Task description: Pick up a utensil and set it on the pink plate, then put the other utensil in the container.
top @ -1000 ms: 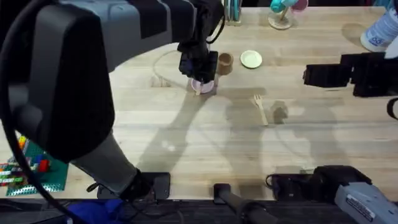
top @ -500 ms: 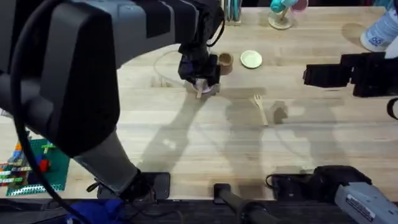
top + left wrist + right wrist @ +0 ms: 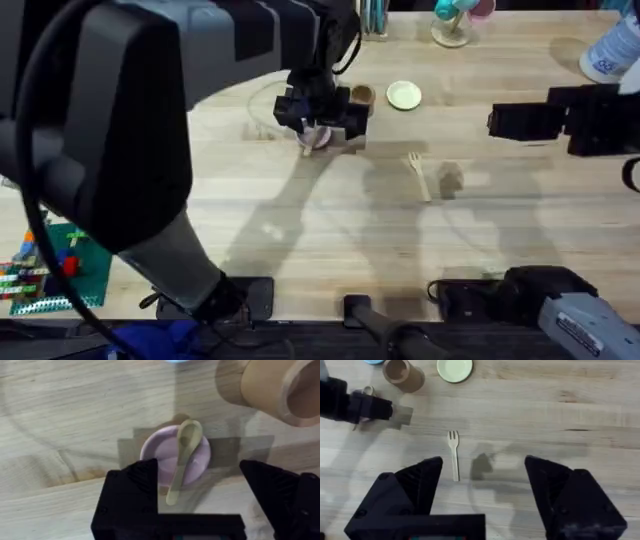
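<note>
The wooden spoon (image 3: 182,460) lies across the small pink plate (image 3: 157,452), bowl toward the brown cup. My left gripper (image 3: 200,492) hovers just above the plate, open, its black fingers (image 3: 131,491) either side of the plate and touching neither it nor the spoon. From overhead this gripper (image 3: 320,118) covers part of the pink plate (image 3: 318,141). The wooden fork (image 3: 418,176) lies flat on the table, tines away from me. My right gripper (image 3: 485,485) is open, high above the table, to the right of the fork (image 3: 454,457). The brown cylindrical container (image 3: 361,97) stands just right of the plate.
A pale yellow-green plate (image 3: 404,95) sits right of the container. Bottles and cups (image 3: 455,20) stand along the table's far edge. A green board with coloured bricks (image 3: 55,268) lies at the near left.
My left gripper's fingers have spread apart over the pink plate, leaving the spoon lying on it. The right arm and the fork have not moved.
</note>
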